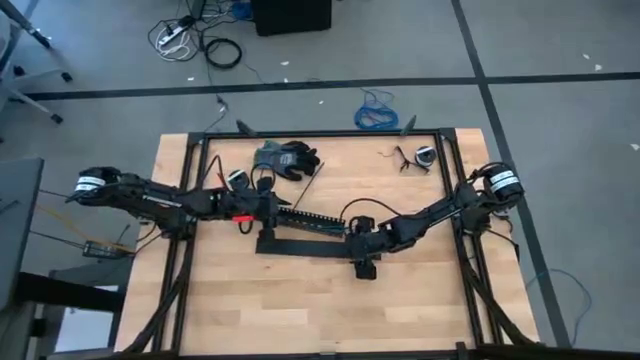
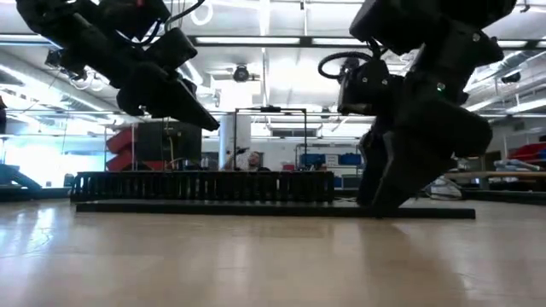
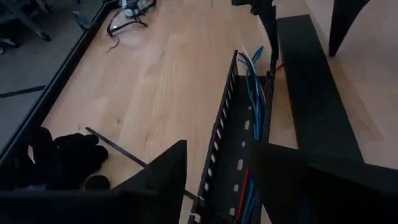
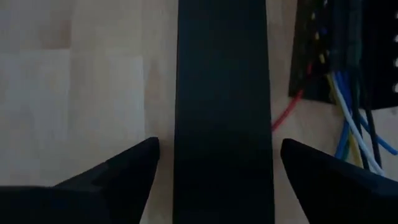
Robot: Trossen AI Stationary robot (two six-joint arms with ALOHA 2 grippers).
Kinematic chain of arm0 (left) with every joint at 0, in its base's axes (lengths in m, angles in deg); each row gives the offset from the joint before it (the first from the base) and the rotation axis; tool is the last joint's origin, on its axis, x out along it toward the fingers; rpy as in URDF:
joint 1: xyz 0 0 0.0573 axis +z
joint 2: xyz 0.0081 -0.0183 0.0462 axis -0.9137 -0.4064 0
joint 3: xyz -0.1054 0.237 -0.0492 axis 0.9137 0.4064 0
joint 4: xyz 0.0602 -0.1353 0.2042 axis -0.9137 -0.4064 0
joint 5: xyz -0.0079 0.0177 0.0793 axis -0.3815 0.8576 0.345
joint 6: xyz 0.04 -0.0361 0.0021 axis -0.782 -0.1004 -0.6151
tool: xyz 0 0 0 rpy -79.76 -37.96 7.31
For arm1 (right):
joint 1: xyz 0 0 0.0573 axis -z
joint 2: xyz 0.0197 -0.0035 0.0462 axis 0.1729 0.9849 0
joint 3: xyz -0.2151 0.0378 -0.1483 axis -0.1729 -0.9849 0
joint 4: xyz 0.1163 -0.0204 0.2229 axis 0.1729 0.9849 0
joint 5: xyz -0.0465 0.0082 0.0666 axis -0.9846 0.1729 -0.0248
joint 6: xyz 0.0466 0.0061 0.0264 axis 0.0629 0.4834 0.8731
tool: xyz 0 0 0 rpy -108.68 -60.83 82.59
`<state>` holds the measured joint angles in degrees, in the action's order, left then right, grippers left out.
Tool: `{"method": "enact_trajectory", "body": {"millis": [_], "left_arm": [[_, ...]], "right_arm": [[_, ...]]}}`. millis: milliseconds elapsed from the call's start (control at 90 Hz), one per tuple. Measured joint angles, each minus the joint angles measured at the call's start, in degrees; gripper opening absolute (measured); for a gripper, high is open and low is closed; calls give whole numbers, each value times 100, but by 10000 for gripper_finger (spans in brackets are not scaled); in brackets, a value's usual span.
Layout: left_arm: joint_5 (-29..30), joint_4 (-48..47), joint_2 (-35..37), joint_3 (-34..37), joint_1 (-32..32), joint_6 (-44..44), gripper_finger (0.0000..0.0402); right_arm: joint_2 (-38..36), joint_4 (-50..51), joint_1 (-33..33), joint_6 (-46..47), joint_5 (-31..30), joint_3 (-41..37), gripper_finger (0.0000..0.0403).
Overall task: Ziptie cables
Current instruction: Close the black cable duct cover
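Observation:
A black slotted duct (image 1: pixel 312 222) lies mid-table with the thin cables (image 3: pixel 254 102), blue, green, white and red, lying inside along it; their ends stick out of its right end (image 4: pixel 348 130). Beside it on the near side lies a flat black strip (image 1: pixel 300 245). My left gripper (image 3: pixel 219 146) hangs open above the duct's left end, clear of it (image 2: pixel 192 115). My right gripper (image 4: pixel 219 143) is open and low at the table, one finger on either side of the strip's right end (image 4: pixel 224 112), with a gap on both sides.
A black zip tie (image 1: pixel 308 187) lies loose on the wood beyond the duct, next to dark gloves (image 1: pixel 287 158). A small dark object (image 1: pixel 420 156) lies at the far right. A black frame (image 1: pixel 195 150) borders the table. Bare wood lies toward the near edge.

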<state>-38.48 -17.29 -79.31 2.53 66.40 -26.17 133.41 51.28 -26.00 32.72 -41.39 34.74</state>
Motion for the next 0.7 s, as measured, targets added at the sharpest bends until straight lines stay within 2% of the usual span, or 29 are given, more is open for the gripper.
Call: {"method": "enact_trajectory", "body": {"millis": [178,578,700], "left_arm": [[-2,-24,0,0,0,15,158],[4,-9,0,0,0,7,158],[56,-17,0,0,0,4,158]], "right_arm": [[0,19,12,9,94,-20,315],[-9,47,14,142,502,-20,211],[-44,49,7,262,587,-20,209]]}}
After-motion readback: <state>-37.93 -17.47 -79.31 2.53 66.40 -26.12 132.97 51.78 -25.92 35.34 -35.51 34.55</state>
